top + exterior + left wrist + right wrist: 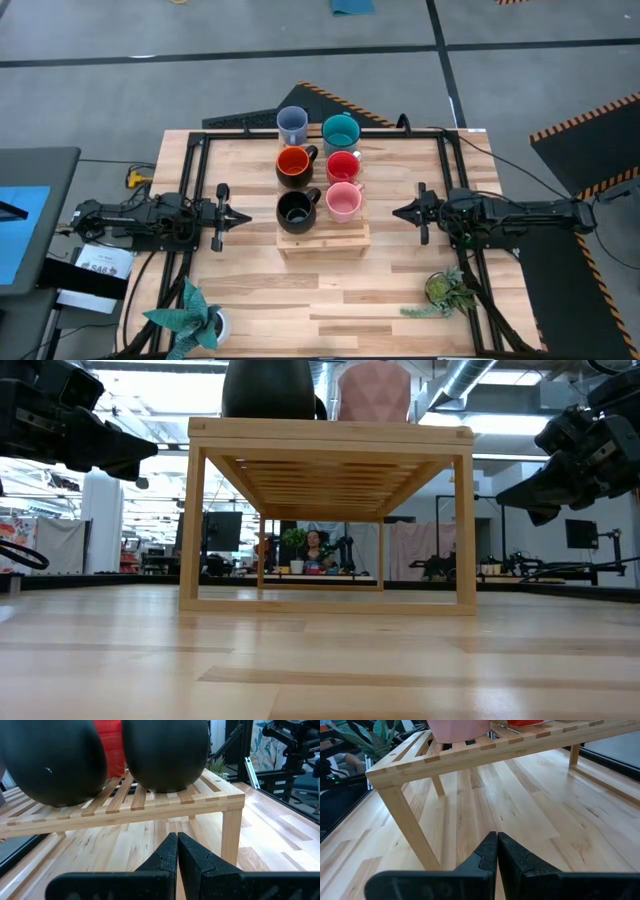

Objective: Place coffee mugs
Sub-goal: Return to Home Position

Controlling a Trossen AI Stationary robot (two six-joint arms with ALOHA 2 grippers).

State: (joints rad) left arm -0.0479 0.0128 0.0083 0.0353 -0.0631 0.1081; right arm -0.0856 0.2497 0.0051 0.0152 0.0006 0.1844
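Bare wood of the table (pixel 320 670) is lying closest to the low camera, and it is the biggest thing. On its middle a wooden shelf (pixel 322 240) is standing, and all six mugs are sitting on top in pairs. At the far end the grey-blue mug (pixel 292 124) is sitting beside the teal mug (pixel 341 131). In the middle the black mug with orange inside (pixel 294 164) is sitting beside the red mug (pixel 342 165). At the near end the all-black mug (pixel 295 209) is sitting beside the pink mug (pixel 343 201).

The left gripper (pixel 243 216) is hanging a little way off the shelf's left side, pointing at the all-black mug without touching it. The right gripper (pixel 397 212) is hanging a little way off the right side, pointing at the pink mug. Both grippers are pressing their fingers together and holding nothing.

The left plant (pixel 190 318) and the right plant (pixel 445 292) are sitting near the table's front corners
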